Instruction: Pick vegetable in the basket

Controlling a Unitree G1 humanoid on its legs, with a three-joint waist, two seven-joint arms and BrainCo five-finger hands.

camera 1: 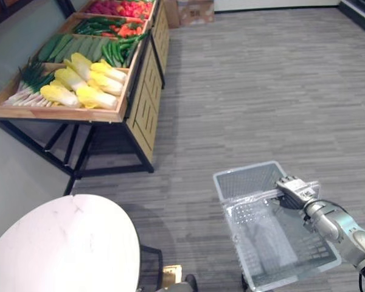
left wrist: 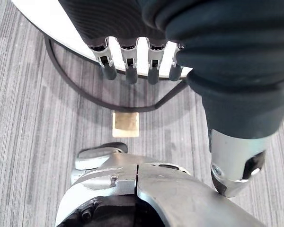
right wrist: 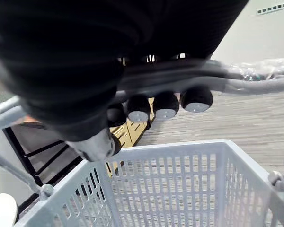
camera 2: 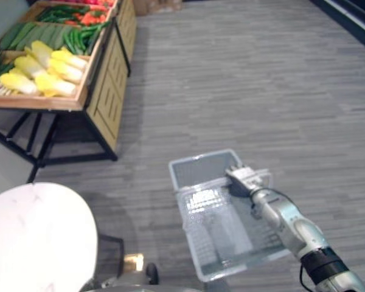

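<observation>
Grasps the handle (right wrist: 255, 85) of the basket (camera 1: 246, 179) in the right hand (camera 1: 297, 191), fingers curled fully round the bar. Hangs the left hand (left wrist: 128, 66) released, fingers straight, near a white round top (camera 1: 67, 243). Carries nothing in the basket yet. Places the vegetables (camera 1: 91, 67) on the bench (camera 1: 55, 113), well apart from the right hand, ahead of it and off to its left; judged out of reach of either hand.

Probable faults from here:
- Swing or tilt of the basket during the approach, caused by a single grasp on a thin handle.
- Knock of the basket against the bench frame or the white round top, caused by a tight path between them.
- Slip or bruising of a smooth, tapered head, caused by a loose or overtight one-handed pick with the left hand.

Appearance of the vegetables:
- Cabbages (camera 1: 91, 97): pale yellow leaves, white bases, lying side by side nearest the bench edge.
- Leeks (camera 1: 24, 85) beside them, on their left.
- Cucumbers (camera 1: 67, 45): long, green, packed in a row.
- Peppers (camera 1: 125, 9): red, at the far end.
</observation>
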